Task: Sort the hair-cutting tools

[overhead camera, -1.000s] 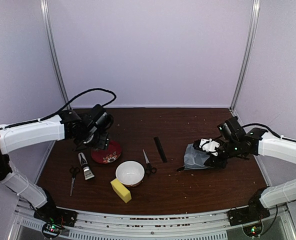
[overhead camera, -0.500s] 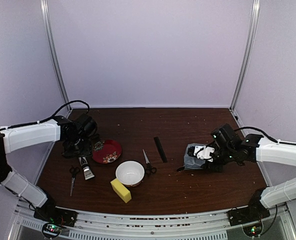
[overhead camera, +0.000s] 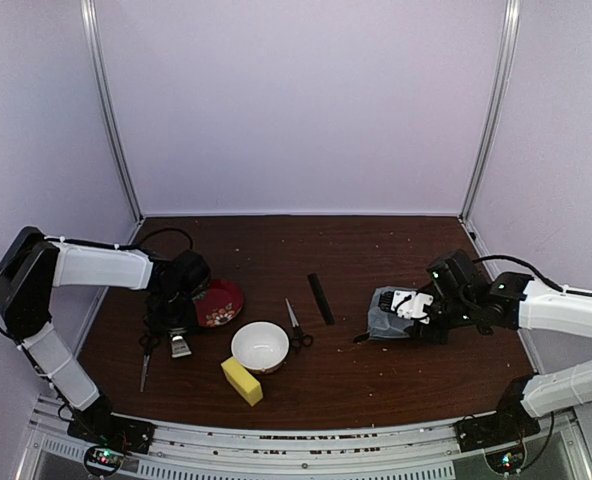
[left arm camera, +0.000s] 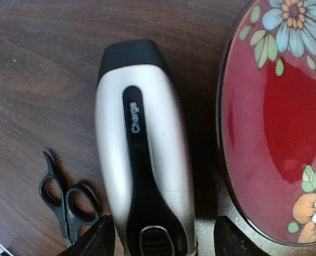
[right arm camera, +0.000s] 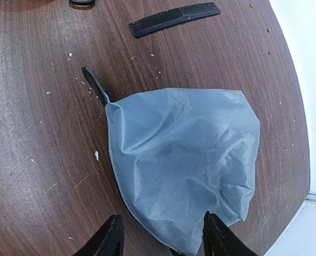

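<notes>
**Top view.** I am watching the left gripper hanging low over the electric clipper, just beside the red plate. The left arm is bending sharply at a raised elbow. The left scissors are lying beside the clipper. The middle scissors are lying beside the white bowl, with the comb behind them. The right gripper is sitting over a grey-blue pouch, its arm reaching in low from the right.

**Left wrist view.** The fingertips are standing apart, straddling the clipper's near end (contact unclear).

**Right wrist view.** The fingertips are standing apart at the pouch's near edge. I cannot tell whether they are touching it.
</notes>
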You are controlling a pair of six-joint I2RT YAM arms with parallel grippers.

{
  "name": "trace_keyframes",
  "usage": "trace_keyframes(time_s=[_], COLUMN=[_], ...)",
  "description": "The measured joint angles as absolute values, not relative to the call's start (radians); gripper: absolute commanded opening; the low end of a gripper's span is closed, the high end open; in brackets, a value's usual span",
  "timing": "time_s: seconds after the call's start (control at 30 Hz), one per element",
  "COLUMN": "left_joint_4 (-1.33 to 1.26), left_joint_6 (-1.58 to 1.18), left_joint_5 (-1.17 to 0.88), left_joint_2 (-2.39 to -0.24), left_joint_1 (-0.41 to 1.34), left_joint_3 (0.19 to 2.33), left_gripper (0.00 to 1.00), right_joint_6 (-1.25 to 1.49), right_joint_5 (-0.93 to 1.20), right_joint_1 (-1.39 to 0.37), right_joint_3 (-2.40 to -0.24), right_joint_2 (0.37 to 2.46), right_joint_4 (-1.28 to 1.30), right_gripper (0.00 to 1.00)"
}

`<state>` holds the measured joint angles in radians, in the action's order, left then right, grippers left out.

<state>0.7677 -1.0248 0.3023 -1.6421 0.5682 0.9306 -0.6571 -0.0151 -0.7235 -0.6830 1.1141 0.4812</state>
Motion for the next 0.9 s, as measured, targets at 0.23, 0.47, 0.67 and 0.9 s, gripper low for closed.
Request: trace_keyframes(time_s=[0.23,0.47,0.67,0.9], left_joint_4=[0.751,0.734,0.736,0.759], left_joint_6=[-1.032,-1.016,-0.988,-0.884], left_joint_5=[0.316,0.348,0.359,0.377], left_joint_2=[-1.668,-1.672,-1.568,-1.300], left_joint_1=[0.562,0.543,0.542,0.549], left_joint_3=[0.926,0.920,0.848,0.816], left_gripper=[0.56,0.37,0.20,0.00], right_joint_6=[-0.659,-0.659,-0.656,-0.639], right_joint_5=[-0.034,-0.054,-0.053,-0.029], right_joint_1=[-0.723,-0.723,-0.723,-0.723], right_joint_3=[-0.678,-0.677,-0.676,-0.676], right_joint_2=[1.105,1.105,1.114,1.158], right_joint_4=[0.479,0.474,0.472,0.475], right_gripper=[0.51,0.51,0.52,0.52])
